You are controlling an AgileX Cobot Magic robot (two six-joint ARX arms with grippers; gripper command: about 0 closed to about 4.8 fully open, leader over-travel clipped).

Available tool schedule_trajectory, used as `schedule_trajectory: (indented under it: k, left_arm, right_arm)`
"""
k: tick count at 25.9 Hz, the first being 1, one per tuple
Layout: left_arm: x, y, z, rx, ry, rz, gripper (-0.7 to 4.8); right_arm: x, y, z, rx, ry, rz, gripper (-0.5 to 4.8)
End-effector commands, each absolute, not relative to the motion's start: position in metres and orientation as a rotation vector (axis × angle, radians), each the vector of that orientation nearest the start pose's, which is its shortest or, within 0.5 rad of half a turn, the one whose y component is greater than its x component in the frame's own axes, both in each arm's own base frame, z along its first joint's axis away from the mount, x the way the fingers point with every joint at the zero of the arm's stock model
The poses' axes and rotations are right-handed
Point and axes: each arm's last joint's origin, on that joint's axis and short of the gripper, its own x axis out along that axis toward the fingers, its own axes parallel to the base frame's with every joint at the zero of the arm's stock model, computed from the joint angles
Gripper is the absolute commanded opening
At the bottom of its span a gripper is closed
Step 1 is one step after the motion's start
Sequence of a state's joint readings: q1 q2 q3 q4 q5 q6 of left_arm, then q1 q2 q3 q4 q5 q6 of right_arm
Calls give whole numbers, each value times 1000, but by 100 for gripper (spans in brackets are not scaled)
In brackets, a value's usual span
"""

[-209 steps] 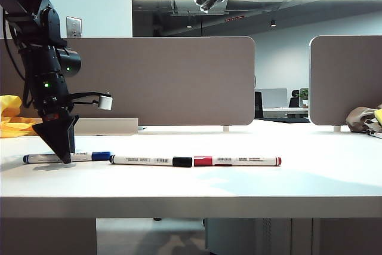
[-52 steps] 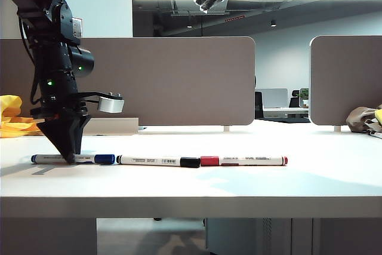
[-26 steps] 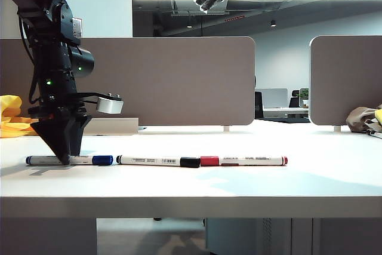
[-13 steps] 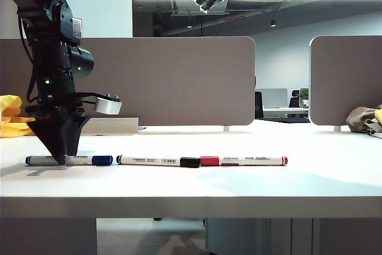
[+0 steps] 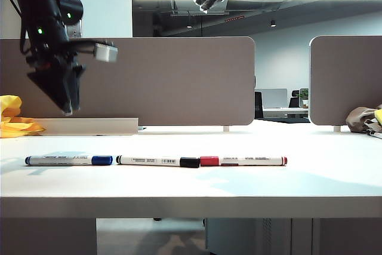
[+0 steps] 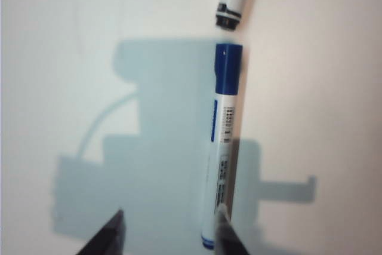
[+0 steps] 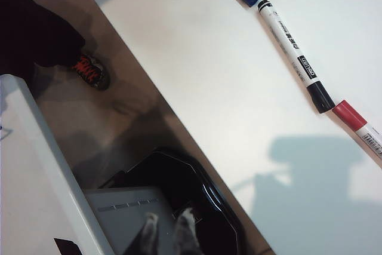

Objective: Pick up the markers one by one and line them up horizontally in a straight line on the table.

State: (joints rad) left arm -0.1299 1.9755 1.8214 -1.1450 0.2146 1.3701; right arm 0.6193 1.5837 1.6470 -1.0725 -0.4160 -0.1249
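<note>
Markers: 3 lie end to end in a row near the desk [image 5: 334, 177] front edge. Blue pen [image 5: 68, 160] sits at 9 o'clock of the black pen [image 5: 158, 160], red pen [image 5: 243, 160] at 3 o'clock. Black and red caps touch; a small gap splits blue cap from the black pen's tail.

Left hand [image 5: 67, 109] hangs above the blue pen, well clear of it, fingers spread, holding nothing. Right hand [image 5: 203, 2] is high up at 12 o'clock of the row; in the wrist view its fingers [image 7: 147, 226] look nearly closed, w/ nothing between them.

Risks, as I judge: row looks about done, so the main hazard is a low pass of the left hand clipping the blue pen. Round barrels roll easily on a smooth top, so 1 nudge could skew the line.

Pens are slim cylinders, glossy white plastic w/ barcode print and coloured caps. Desk is flat, matte white, hard.
</note>
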Motion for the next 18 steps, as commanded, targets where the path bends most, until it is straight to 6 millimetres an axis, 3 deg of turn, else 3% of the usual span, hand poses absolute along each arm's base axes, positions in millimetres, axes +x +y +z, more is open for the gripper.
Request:
schedule_trajectory:
  k: [1, 10, 11, 13, 18]
  left_arm:
    - [384, -55, 300, 1018, 857, -1055, 183]
    - [328, -50, 379, 747, 753, -852, 181]
    - [324, -49, 384, 729, 749, -836, 169]
    - [308, -48, 400, 646, 730, -782, -4]
    - [286, -45, 419, 552, 705, -735, -6]
  right_arm:
    - [248, 192, 365, -206, 974, 1014, 46]
    - [248, 192, 365, -206, 974, 1014, 46]
    - [248, 192, 365, -206, 974, 1014, 46]
    - [248, 192, 365, -206, 974, 1014, 46]
    - [248, 192, 365, -206, 974, 1014, 46]
